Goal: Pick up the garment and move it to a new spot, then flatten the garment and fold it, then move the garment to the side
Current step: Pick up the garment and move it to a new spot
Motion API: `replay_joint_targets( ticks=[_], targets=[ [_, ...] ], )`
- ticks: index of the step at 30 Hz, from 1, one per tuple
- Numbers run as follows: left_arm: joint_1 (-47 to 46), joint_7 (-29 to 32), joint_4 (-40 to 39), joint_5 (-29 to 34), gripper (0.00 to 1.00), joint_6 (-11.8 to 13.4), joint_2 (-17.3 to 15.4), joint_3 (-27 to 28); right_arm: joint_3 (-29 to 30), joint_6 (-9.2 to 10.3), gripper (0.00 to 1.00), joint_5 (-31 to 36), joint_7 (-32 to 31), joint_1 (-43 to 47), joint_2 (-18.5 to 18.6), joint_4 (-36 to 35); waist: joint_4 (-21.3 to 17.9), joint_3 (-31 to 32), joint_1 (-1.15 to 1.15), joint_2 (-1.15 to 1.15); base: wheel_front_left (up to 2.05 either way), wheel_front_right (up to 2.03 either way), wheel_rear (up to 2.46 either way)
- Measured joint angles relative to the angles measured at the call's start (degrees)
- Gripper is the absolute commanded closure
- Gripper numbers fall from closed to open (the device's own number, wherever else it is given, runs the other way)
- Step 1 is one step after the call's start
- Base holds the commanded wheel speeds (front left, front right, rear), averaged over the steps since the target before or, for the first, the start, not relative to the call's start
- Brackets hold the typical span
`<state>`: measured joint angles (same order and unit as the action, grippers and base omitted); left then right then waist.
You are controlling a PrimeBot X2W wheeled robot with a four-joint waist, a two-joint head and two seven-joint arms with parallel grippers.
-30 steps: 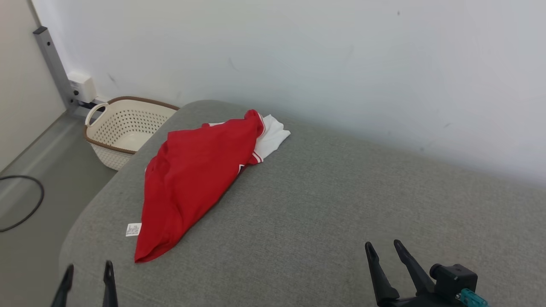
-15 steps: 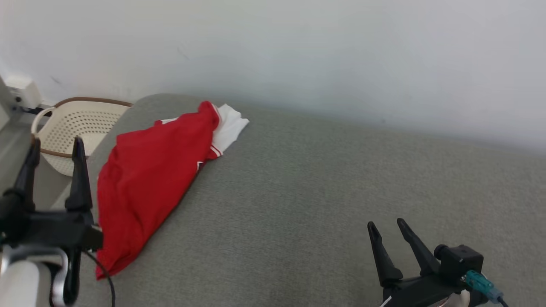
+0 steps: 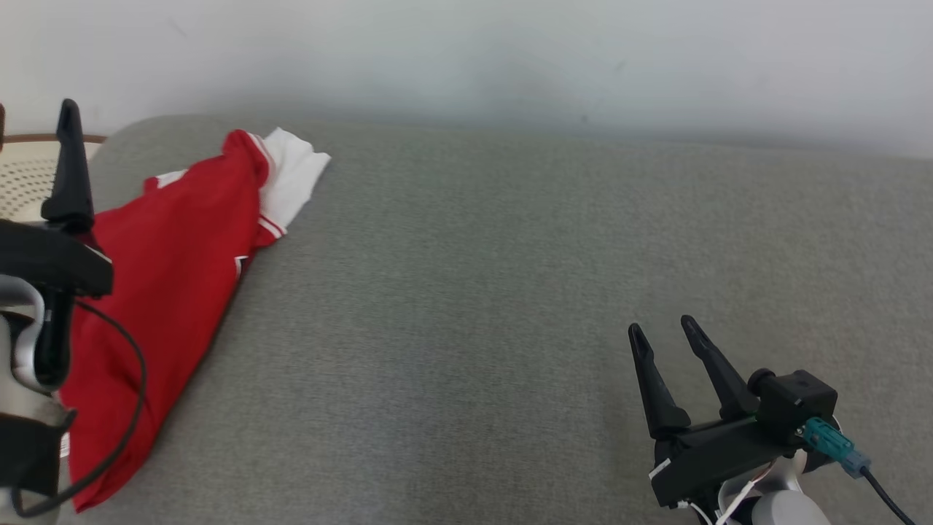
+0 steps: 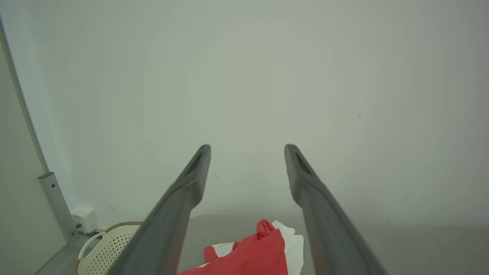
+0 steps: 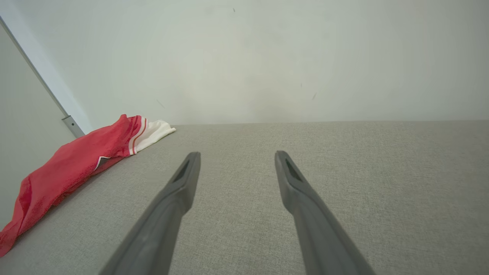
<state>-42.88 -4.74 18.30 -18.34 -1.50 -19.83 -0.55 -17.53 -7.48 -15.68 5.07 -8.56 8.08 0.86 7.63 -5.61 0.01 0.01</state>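
Note:
The garment [image 3: 168, 277] is a red shirt with a white part at its far end, lying crumpled at the left of the grey cushioned surface [image 3: 510, 255]. In the head view my left gripper [image 3: 35, 109] is raised at the left edge, open and empty, its body in front of the garment's left side. The left wrist view looks between the spread left gripper [image 4: 247, 147] fingers at the wall, with the garment [image 4: 252, 252] low below. My right gripper [image 3: 660, 324] hovers open and empty at the lower right, far from the garment [image 5: 76, 160].
A cream perforated basket [image 4: 107, 248] with a brown rim stands on the floor beyond the surface's left end, also in the head view as the basket [image 3: 25, 175]. A white wall runs close behind the surface. A metal rail [image 4: 57, 202] stands in the left corner.
The camera has swung right, shifting the scene left. My left arm has risen from the bottom edge to in front of the garment's left side. The right gripper has moved slightly without rising.

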Motion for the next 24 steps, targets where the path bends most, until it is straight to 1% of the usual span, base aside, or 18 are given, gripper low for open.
replay_joint_targets(
  ticks=[2,9,18,24],
  targets=[
    [-2.0,0.5,2.9,-0.9,0.00,-0.5,-0.3,0.3,-0.2,0.00,0.00,0.0,0.2,-0.6,0.0,0.1,-1.2,-1.1,0.00,0.00,0.00,0.00,0.00],
    [-7.2,2.8,14.6,-1.9,0.00,-2.0,-3.3,0.8,-0.8,0.00,0.00,-0.2,1.4,-2.7,0.0,0.9,-5.3,-4.4,0.00,0.00,0.00,0.00,0.00],
    [-10.6,6.2,27.8,-3.0,0.00,-3.6,-5.2,-0.5,-1.0,0.00,0.00,-0.3,1.8,-4.0,0.4,1.3,-9.3,-7.7,0.00,0.00,0.00,0.00,0.00],
    [-12.0,8.8,35.4,-3.3,0.00,-4.6,-5.6,-2.1,-1.1,0.00,0.00,-0.3,1.8,-4.8,0.5,1.3,-11.0,-9.4,-0.01,0.00,0.00,0.00,0.00]
  ],
)
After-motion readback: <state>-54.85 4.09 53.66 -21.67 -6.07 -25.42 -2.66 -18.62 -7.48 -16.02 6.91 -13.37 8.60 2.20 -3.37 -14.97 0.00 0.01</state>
